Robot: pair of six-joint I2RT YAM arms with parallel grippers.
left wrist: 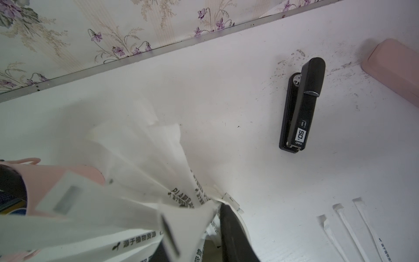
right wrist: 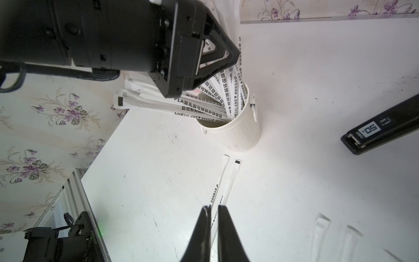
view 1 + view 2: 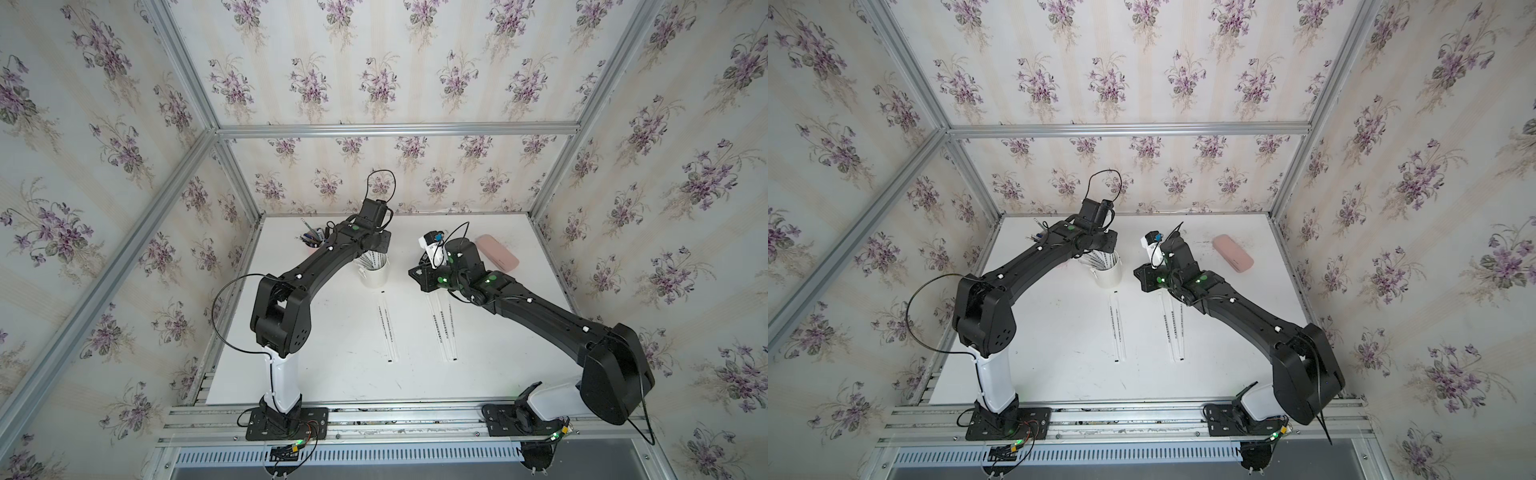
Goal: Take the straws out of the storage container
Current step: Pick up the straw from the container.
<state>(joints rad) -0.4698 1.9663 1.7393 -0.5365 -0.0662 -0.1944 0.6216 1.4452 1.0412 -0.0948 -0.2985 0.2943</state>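
The storage container (image 3: 376,276) is a small white bucket standing mid-table, and several straws (image 3: 372,261) in printed white wrappers fan out of it. My left gripper (image 3: 376,248) hangs right over its mouth. In the left wrist view one dark finger (image 1: 231,231) shows above the rim among the straws (image 1: 136,181), and they hide the other finger. Two groups of straws (image 3: 387,328) (image 3: 444,328) lie flat on the table in front. My right gripper (image 2: 214,206) hovers above these, its jaws a narrow gap apart with nothing held.
A pink pen cup (image 3: 312,245) with pens stands behind the left arm, close to the container. A black stapler (image 1: 301,106) lies to the container's right, and a pink case (image 3: 496,253) beyond it at the back right. Wallpapered walls close in three sides.
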